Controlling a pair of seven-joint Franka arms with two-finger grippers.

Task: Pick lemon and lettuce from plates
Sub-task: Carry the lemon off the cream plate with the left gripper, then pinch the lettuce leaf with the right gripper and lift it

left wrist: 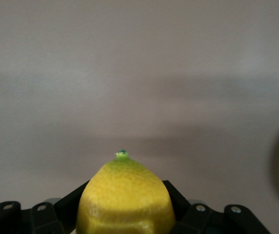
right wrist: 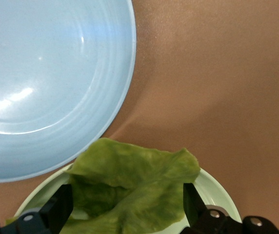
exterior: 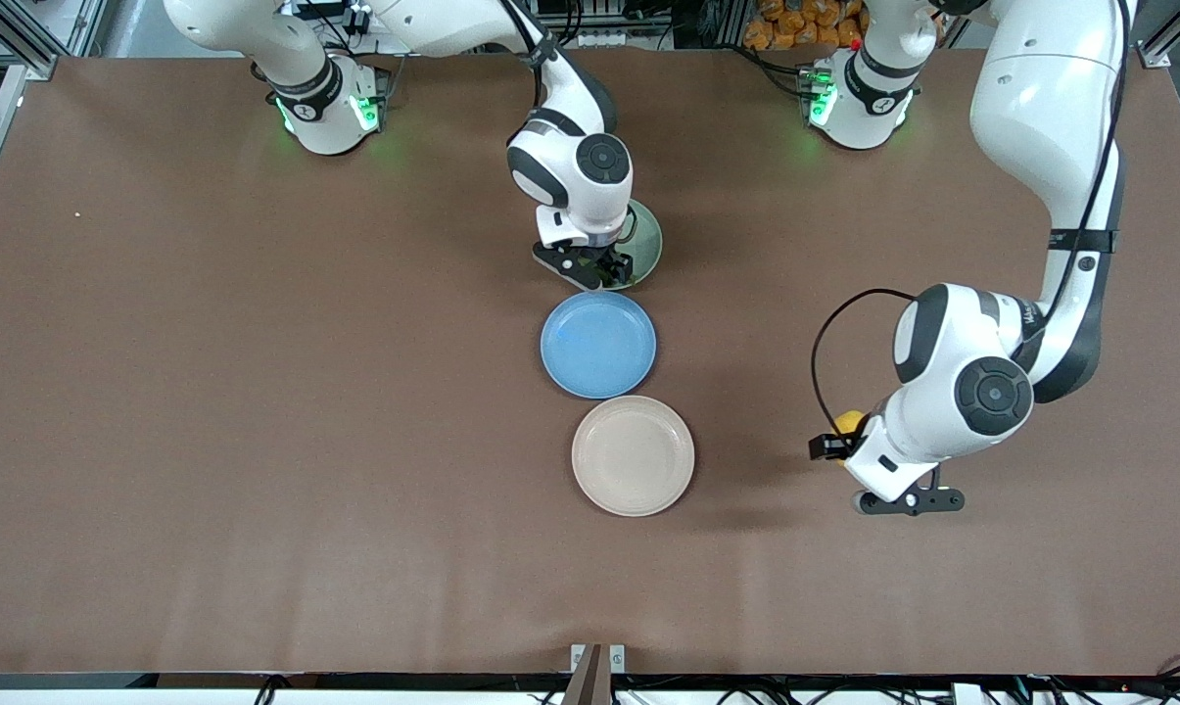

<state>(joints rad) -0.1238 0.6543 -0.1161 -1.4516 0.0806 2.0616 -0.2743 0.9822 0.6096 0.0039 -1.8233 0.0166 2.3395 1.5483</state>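
My left gripper [exterior: 841,438] is shut on the yellow lemon [exterior: 850,422], held above bare table toward the left arm's end. In the left wrist view the lemon [left wrist: 125,200] fills the gap between the black fingers [left wrist: 176,204]. My right gripper [exterior: 590,266] is low over the mint green plate [exterior: 648,245], open, its fingers [right wrist: 61,207] on either side of the crinkled green lettuce [right wrist: 134,185], which lies on that plate [right wrist: 220,195]. The front view hides the lettuce under the hand. The beige plate [exterior: 634,455] is empty.
An empty blue plate [exterior: 597,345] lies between the mint plate and the beige plate, close to the right gripper; it also shows in the right wrist view [right wrist: 47,73]. The brown table [exterior: 257,392] is bare elsewhere.
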